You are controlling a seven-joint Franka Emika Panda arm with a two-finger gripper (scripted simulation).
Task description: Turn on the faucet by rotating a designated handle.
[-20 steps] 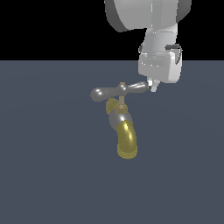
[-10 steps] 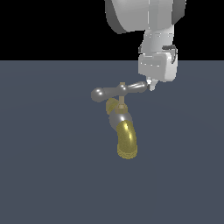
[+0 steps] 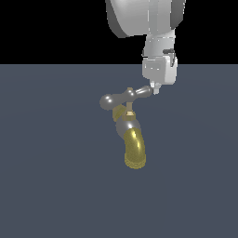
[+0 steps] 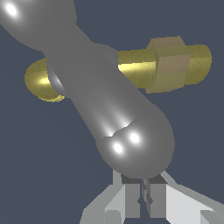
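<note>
The faucet (image 3: 124, 124) stands on the dark floor, with a grey body and a curved brass-yellow spout (image 3: 135, 149). The silver crossbar handle (image 3: 124, 97) sits on top of it. My gripper (image 3: 155, 89) is shut and empty, and its tip rests against the bulbous end of the handle on the exterior view's right. In the wrist view the handle (image 4: 105, 96) fills the frame. Its rounded end lies just in front of my closed fingers (image 4: 131, 199). The brass stem and nut (image 4: 170, 63) and part of the spout (image 4: 40, 82) show behind the handle.
A plain dark grey floor (image 3: 51, 186) spreads around the faucet. The arm's white wrist (image 3: 160, 69) hangs above the handle's end on the exterior view's right.
My gripper has moved slightly toward the exterior view's left, pushing the handle's end. The crossbar has turned a little and looks shorter from the exterior view.
</note>
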